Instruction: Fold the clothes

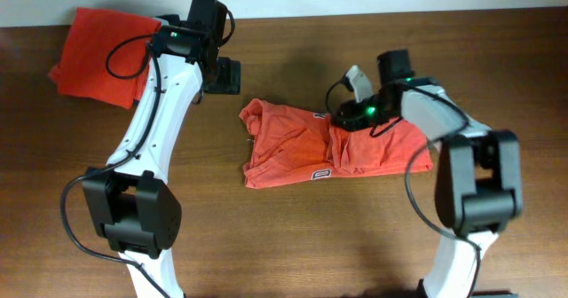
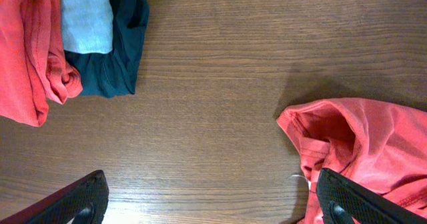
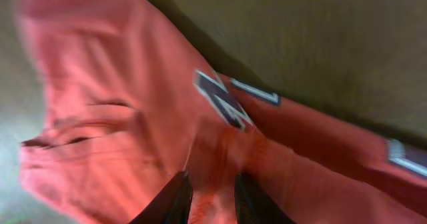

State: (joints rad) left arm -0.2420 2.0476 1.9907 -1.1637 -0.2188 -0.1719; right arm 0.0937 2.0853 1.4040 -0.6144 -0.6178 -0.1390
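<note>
Right gripper (image 3: 212, 196) stands narrow, a ridge of the one coral T-shirt (image 1: 297, 152) between its jaws; blur hides whether it pinches. Soft, light and limp, the shirt lies crumpled on the tabletop (image 1: 293, 240) — I'd take it by a hem corner. Left gripper (image 2: 210, 194) gapes wide beside it — beyond lie three folded garments (image 2: 87, 17).

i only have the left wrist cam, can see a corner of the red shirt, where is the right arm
observer: the right arm is down on the middle of the T-shirt, at a bunched ridge.
operator: is it gripping
observer: the right wrist view shows the right fingers close together with a fold of cloth between them.
operator: any print showing
observer: yes, some lettering faces up just past that fold.
</note>
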